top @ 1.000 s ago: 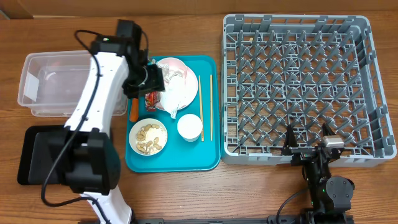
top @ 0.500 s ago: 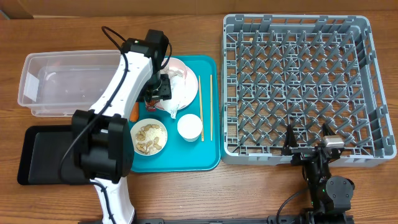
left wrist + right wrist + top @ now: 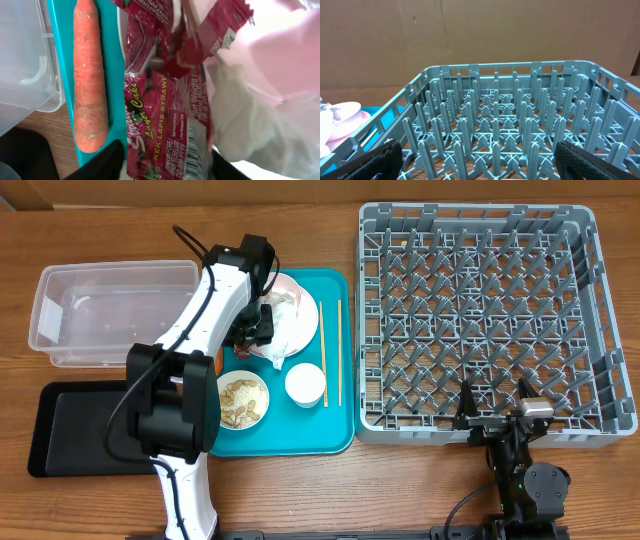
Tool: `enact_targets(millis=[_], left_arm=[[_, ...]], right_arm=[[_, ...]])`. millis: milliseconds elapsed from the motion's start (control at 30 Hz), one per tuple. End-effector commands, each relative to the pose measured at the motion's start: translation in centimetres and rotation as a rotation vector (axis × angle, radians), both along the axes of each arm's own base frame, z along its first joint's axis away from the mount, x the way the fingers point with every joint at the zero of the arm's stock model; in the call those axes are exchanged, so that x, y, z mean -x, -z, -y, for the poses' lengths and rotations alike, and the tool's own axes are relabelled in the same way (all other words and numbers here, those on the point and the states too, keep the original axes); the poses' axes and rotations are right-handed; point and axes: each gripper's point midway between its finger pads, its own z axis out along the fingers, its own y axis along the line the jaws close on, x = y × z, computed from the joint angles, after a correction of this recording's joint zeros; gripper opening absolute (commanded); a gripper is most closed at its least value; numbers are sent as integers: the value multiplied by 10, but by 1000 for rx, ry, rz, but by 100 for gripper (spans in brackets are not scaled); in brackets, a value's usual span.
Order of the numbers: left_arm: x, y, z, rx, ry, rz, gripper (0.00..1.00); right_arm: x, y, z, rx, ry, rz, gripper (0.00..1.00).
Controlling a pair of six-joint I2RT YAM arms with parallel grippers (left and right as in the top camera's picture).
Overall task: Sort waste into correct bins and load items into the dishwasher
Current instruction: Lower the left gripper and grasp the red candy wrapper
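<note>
My left gripper (image 3: 252,332) is down at the teal tray's left side, over the pale pink plate's (image 3: 303,305) left edge. It is open but narrowed, its black fingers (image 3: 107,160) flanking the lower end of the red snack wrapper (image 3: 160,115). The orange carrot (image 3: 90,75) lies just left of the wrapper on the tray's edge. Crumpled white paper (image 3: 240,115) rests on the plate to the wrapper's right. My right gripper (image 3: 487,162) stands wide open with nothing in it at the near wall of the grey dish rack (image 3: 480,320).
The teal tray (image 3: 290,435) also carries a bowl of beige scraps (image 3: 242,400), a white cup (image 3: 305,385) and chopsticks (image 3: 338,350). The clear tub (image 3: 100,315) stands at the left, with the black tray (image 3: 70,430) in front of it.
My left arm swung right from beside the tub and settled over the wrapper. Its jaws have narrowed around the wrapper. The right arm has not moved.
</note>
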Motion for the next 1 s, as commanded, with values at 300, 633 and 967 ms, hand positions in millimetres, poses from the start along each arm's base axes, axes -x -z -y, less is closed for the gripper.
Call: enact_targets(millis=[300, 633, 967], left_arm=[[-5, 0, -8, -12, -26, 12, 15], [-13, -2, -17, -57, -24, 48, 31], [-31, -2, -13, -42, -27, 119, 40]], right_arm=[[0, 3, 0, 5, 1, -2, 100], [0, 3, 0, 4, 1, -2, 100], [0, 3, 0, 5, 1, -2, 100]])
